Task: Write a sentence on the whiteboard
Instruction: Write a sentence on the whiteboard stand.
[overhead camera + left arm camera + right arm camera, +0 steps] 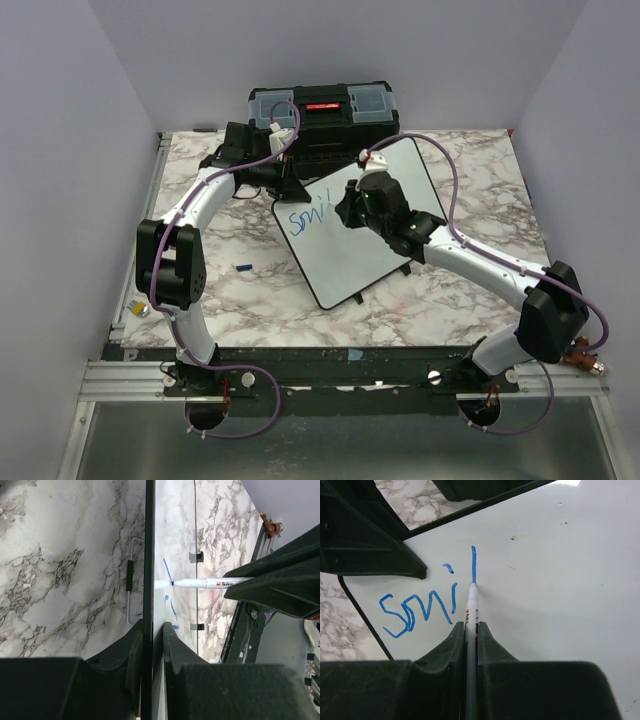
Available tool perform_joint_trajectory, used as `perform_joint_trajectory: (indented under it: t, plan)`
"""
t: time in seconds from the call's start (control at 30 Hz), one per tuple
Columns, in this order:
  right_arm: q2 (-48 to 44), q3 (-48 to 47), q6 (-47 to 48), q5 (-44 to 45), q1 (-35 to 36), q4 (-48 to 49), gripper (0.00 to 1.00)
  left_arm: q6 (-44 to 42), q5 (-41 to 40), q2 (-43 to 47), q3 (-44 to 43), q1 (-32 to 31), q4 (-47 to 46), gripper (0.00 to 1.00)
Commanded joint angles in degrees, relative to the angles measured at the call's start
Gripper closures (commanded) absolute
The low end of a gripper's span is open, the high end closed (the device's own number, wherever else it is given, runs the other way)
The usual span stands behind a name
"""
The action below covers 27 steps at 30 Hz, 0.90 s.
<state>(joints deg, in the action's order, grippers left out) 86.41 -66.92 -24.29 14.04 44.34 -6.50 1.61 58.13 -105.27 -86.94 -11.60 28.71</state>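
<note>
Marker (471, 605) clenched in my right claw (471, 627) touches the whiteboard (555, 590), sentence (420, 611) reading "Smil"; left claw (153, 630) clamps its rim.

A marble-patterned table (470, 180) carries a whiteboard (350, 250) set askew near its middle. A black toolbox (322, 115) sits at the far edge. A small blue piece (242, 267) lies on the bare marble left of the whiteboard, apart from it.

— Where was the whiteboard (175, 535)?
— Edge-on down the centre, with the left gripper (152, 630) at the bottom, jaws clamped on its black rim.
— And the marker (210, 583)?
— In from the right, tip touching the board beside blue strokes (168, 571). The marbled desk (60, 555) lay on the left.
</note>
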Motion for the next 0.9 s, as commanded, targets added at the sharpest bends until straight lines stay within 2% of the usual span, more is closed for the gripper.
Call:
perform_joint_trajectory:
  t: [0.0,0.47,0.87]
  plan:
    - [-1.45,2.26,-1.58,-2.98,0.00,-2.70,0.99,-5.12,-2.76,1.80,-0.14,-0.36,-4.43,1.00]
    - [-4.21,6.18,-3.57,-1.21,0.05,-4.43,0.99,-5.03,-3.10,2.18,0.27,-0.35,-4.50,1.00]
    - [-1.75,1.34,-0.60,5.02,0.05,-5.01,0.99,-4.95,-3.32,2.41,0.46,-0.36,-4.67,1.00]
